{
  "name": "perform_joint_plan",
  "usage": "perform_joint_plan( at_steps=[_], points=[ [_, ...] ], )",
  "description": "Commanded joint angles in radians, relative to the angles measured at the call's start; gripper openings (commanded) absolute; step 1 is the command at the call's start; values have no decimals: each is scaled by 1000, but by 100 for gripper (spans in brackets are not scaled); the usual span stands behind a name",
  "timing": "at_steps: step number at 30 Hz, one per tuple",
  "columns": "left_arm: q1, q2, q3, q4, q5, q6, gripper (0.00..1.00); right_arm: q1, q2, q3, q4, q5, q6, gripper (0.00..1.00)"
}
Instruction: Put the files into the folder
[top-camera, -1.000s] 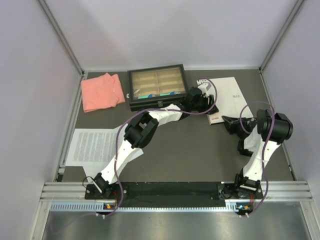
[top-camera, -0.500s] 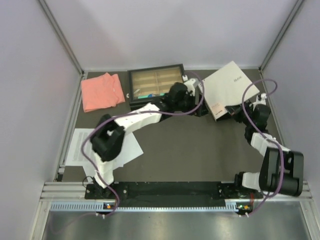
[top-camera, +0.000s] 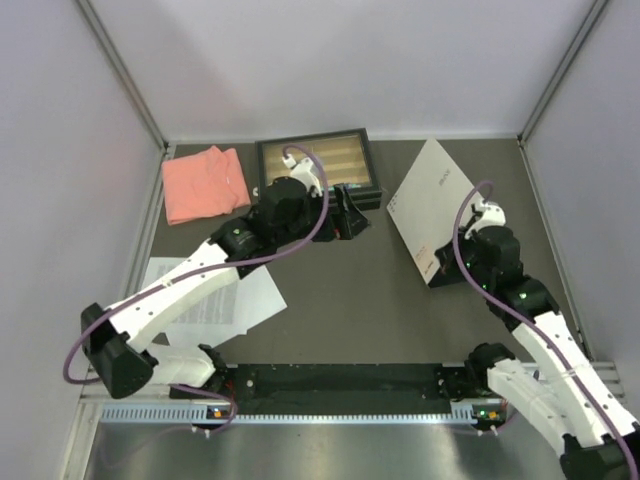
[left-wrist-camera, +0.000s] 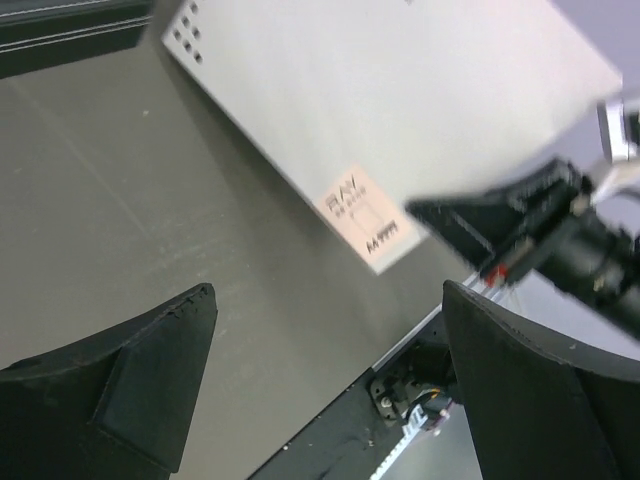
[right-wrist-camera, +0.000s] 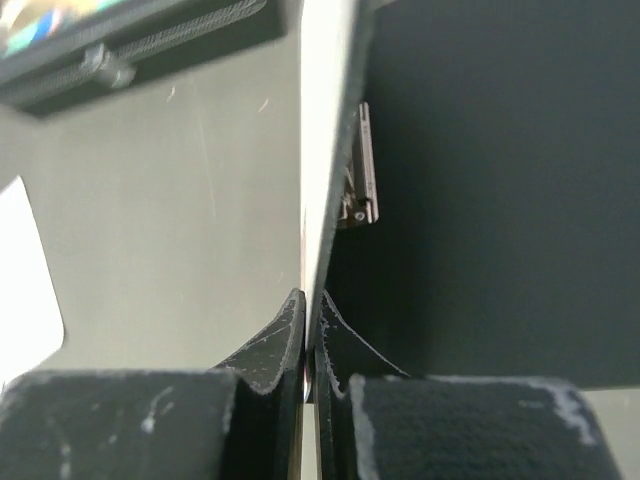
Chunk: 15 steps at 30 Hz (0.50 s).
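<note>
Pinching folder (top-camera: 432, 200) edge, right end effector (right-wrist-camera: 310, 302); label (left-wrist-camera: 368, 217) shows "A4".

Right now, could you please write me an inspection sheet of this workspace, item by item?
Surface: dark grey table, faint scratches.
Job's things: white folder, cover pinched by the right claw, black inside showing; printed files flat at the near left, outside the folder.
Clutter: pink cloth and black-framed tray at the far side.
Grippers: left claw open, empty, above the table; right claw shut on the folder cover.
Cables: purple cable looping along each arm; no snag seen.
Surroundings: pale walls, metal rail at the near edge.
</note>
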Motion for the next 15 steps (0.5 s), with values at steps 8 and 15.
perform_joint_plan(
  at_steps=[8,15],
  points=[
    [41,-222,-51,-257,-263,-186,98,745,217,176,-364,745,97,0],
    [161,-183,12,-531,-254,-334,98,1006,401,228,-390,920,151,0]
  ],
)
